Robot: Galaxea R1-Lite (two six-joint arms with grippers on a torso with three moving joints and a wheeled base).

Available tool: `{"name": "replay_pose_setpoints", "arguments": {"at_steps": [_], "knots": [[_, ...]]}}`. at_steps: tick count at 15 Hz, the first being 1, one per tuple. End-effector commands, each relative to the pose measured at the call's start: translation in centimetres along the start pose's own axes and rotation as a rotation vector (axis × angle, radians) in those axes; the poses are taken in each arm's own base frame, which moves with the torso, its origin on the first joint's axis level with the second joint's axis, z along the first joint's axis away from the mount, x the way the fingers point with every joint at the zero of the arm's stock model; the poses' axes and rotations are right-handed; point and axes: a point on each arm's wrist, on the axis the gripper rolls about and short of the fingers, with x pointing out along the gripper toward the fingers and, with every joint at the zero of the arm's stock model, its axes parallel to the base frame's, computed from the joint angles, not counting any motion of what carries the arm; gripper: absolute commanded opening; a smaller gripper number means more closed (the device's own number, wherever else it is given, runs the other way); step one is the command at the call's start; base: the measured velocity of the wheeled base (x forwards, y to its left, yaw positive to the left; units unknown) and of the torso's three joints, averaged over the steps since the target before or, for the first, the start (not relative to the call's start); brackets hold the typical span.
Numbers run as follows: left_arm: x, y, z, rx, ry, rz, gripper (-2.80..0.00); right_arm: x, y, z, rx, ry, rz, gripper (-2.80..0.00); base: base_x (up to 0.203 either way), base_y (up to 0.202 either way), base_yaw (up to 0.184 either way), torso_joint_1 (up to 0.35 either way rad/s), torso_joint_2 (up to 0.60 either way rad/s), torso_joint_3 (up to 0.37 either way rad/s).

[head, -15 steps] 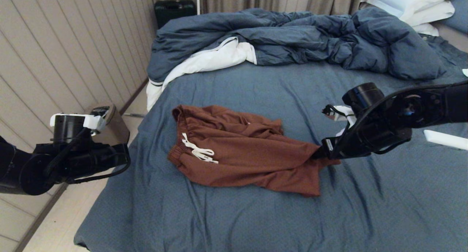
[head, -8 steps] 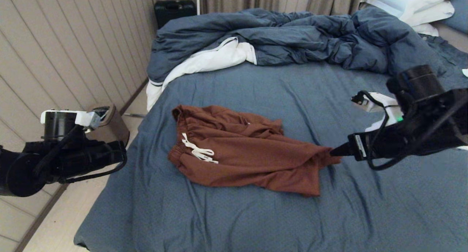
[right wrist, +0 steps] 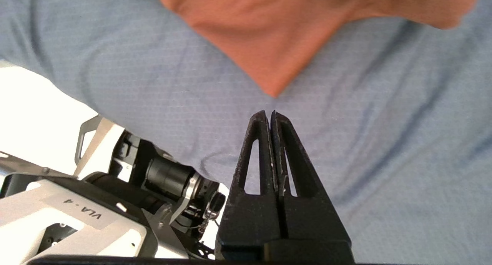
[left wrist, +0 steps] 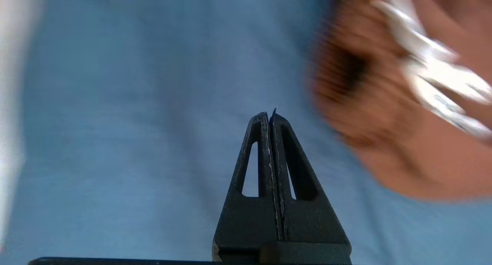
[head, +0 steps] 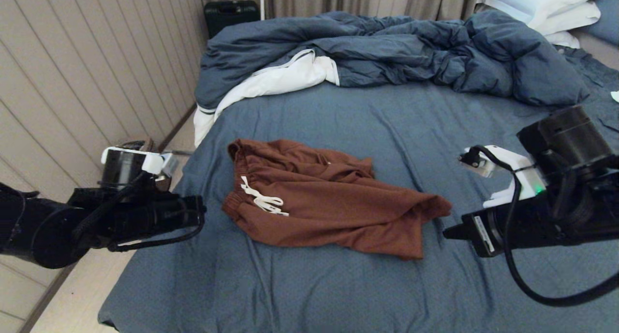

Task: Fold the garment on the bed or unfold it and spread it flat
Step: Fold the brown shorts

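The garment [head: 319,197], rust-brown shorts with a white drawstring [head: 263,200], lies rumpled on the bed's slate-blue sheet [head: 387,125], waistband to the left. My right gripper [head: 446,234] is shut and empty, just right of the leg hem and apart from it. In the right wrist view a pointed corner of the garment [right wrist: 276,34] lies a short way ahead of the shut right gripper [right wrist: 269,114]. My left gripper [head: 202,216] is shut and empty over the bed's left edge, left of the waistband. The left wrist view shows the left gripper [left wrist: 270,115] beside the blurred garment [left wrist: 403,142].
A rumpled blue duvet [head: 387,48] with white lining fills the far half of the bed, with white pillows [head: 546,4] at the far right. A black case [head: 231,11] stands by the curtain. A panelled wall and a narrow floor strip [head: 77,284] run along the left.
My right gripper let go of the leg hem, drew back to the right and nearer, and shut empty. My left arm moved right, toward the waistband. The garment has stayed put.
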Motion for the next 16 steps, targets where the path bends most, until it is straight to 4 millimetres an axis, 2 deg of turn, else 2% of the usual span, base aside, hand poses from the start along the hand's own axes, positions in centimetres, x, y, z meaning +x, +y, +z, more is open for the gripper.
{"name": "replay_pose_setpoints", "arguments": {"at_steps": [1,3,5,7,12,13,16], "knots": [[0.4,-2.0,0.9,-0.008,-0.001,-0.044,-2.8,1.2,0.0,0.5,-0.004,-0.018,0.006,-2.8,0.0,0.0,0.0,0.0,0.0,0.0],[-0.2,-2.8,3.0,-0.06,-0.003,-0.053,-2.8,2.0,-0.2,1.0,-0.012,-0.042,0.005,-2.8,0.0,0.0,0.0,0.0,0.0,0.0],[-1.4,-2.6,4.6,-0.099,-0.031,-0.046,-2.8,2.6,-0.5,0.8,-0.003,-0.02,0.018,-2.8,0.0,0.0,0.0,0.0,0.0,0.0],[-1.8,-2.6,4.8,-0.101,-0.029,-0.045,-2.8,2.9,-0.9,0.6,0.01,-0.007,0.042,-2.8,0.0,0.0,0.0,0.0,0.0,0.0],[-0.7,-2.8,3.8,-0.098,0.036,-0.042,-2.8,3.5,-1.1,0.1,0.005,-0.025,0.057,-2.8,0.0,0.0,0.0,0.0,0.0,0.0],[-0.9,-3.2,3.6,-0.094,0.039,-0.053,0.0,3.6,-1.1,-0.1,0.005,-0.02,0.058,-2.8,0.0,0.0,0.0,0.0,0.0,0.0],[-1.3,-3.8,3.1,-0.103,0.06,-0.066,0.0,3.9,-1.2,-0.2,0.009,-0.01,0.057,-2.8,0.0,0.0,0.0,0.0,0.0,0.0]]}}
